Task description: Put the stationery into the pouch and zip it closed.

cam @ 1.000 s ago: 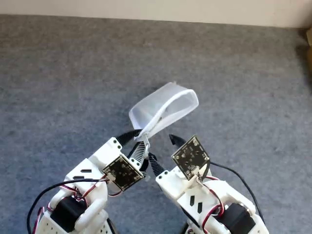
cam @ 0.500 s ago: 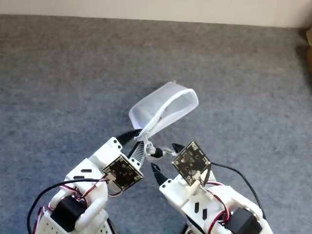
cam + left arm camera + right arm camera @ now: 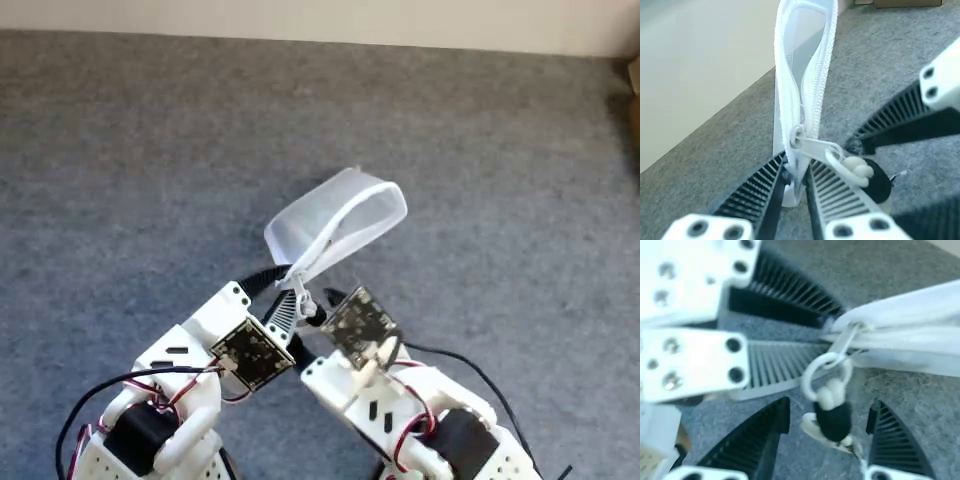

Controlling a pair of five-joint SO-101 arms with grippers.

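Note:
The white translucent pouch (image 3: 335,225) stands up off the grey carpet with its zip open along most of its length. My left gripper (image 3: 287,300) is shut on the pouch's near end (image 3: 790,192), just below the zip slider (image 3: 796,136). A ring and a small black-and-white charm (image 3: 832,421) hang from the slider. My right gripper (image 3: 831,405) is open, with one finger on each side of that charm and not touching it. In the left wrist view the charm (image 3: 867,176) hangs beside the left gripper (image 3: 795,165), and a right finger (image 3: 900,120) stands close by.
Grey carpet (image 3: 130,150) lies all around the pouch, and a pale wall strip (image 3: 300,20) runs along the far edge. The two arms' wrists (image 3: 250,355) sit almost against each other at the near side.
The right arm has swung left toward the pouch's near end, so its open gripper now sits around the zip charm. The left arm and the pouch have stayed put.

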